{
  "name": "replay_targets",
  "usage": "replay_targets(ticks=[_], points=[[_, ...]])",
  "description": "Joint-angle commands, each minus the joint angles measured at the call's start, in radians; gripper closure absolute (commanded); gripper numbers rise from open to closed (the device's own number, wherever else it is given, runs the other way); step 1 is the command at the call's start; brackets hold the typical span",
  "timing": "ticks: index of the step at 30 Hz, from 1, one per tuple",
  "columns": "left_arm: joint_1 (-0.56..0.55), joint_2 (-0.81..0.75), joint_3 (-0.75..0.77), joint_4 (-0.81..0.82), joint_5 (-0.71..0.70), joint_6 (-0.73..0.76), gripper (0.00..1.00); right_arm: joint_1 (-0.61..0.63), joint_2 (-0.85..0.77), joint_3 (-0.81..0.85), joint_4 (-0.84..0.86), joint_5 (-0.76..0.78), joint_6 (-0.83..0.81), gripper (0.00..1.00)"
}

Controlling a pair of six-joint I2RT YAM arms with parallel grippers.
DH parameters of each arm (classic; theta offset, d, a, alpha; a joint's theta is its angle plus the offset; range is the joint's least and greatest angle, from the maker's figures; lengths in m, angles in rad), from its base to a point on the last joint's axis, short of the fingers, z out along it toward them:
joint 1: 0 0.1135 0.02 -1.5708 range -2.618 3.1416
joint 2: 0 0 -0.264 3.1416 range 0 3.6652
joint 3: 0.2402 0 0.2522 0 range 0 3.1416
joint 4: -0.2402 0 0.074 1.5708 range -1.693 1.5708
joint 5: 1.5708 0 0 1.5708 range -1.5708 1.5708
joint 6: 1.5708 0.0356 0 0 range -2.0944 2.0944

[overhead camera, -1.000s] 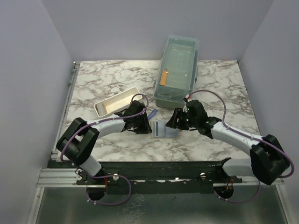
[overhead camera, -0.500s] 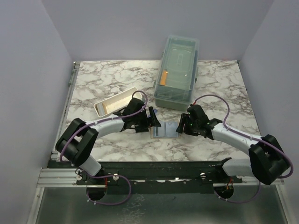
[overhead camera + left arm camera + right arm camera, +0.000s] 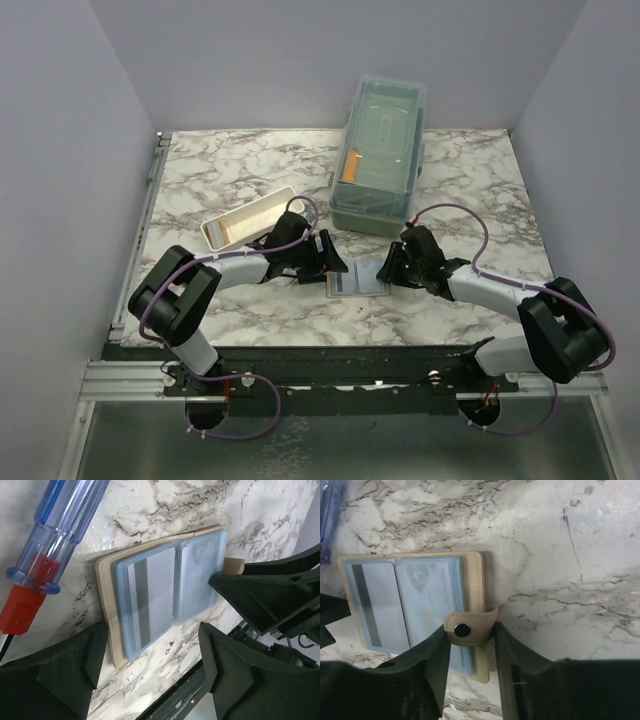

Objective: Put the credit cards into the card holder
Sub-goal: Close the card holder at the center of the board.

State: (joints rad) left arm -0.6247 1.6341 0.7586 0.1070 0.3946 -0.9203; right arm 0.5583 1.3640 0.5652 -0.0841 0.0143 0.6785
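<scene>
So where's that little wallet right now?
In the top view the card holder lies open, front centre, between the left gripper and the right gripper.

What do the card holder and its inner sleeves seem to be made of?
The card holder: tan leather or imitation, matte, with a seamed edge and a metal-looking snap. Its sleeves: clear bluish plastic, glossy; a card with a dark stripe shows through.
</scene>
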Motion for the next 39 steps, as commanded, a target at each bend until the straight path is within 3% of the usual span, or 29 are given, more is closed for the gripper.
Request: replay_targets(ticks=[1, 9, 16, 21, 24, 29, 32, 39], points=[[-0.013, -0.080, -0.010, 0.091, 0.059, -0.036, 0.25, -0.001, 0.023, -0.073, 0.125, -0.138, 0.021, 0.63], [-0.104, -0.098, 0.072, 0.124, 0.016, -0.056, 0.28, 0.000, 0.019, -0.127, 0.281, -0.263, 0.130, 0.66], [-0.121, 0.074, 0.126, 0.151, 0.037, -0.065, 0.30, -0.002, -0.067, -0.067, -0.014, -0.089, 0.163, 0.57], [-0.119, 0.128, 0.125, 0.167, 0.069, -0.058, 0.31, -0.002, -0.179, -0.084, -0.066, -0.052, 0.134, 0.51], [-0.111, 0.054, 0.104, 0.155, 0.076, -0.033, 0.26, -0.002, -0.199, -0.078, -0.060, -0.063, 0.089, 0.50], [-0.067, -0.147, 0.112, -0.142, -0.043, 0.114, 0.14, -0.001, -0.174, -0.063, 0.004, -0.117, 0.066, 0.47], [0.005, -0.248, 0.054, -0.222, -0.060, 0.132, 0.05, -0.002, -0.131, -0.036, 0.012, -0.126, 0.048, 0.46], [0.043, -0.308, -0.029, -0.325, -0.103, 0.084, 0.03, -0.001, -0.082, -0.015, 0.031, -0.137, 0.033, 0.45]])
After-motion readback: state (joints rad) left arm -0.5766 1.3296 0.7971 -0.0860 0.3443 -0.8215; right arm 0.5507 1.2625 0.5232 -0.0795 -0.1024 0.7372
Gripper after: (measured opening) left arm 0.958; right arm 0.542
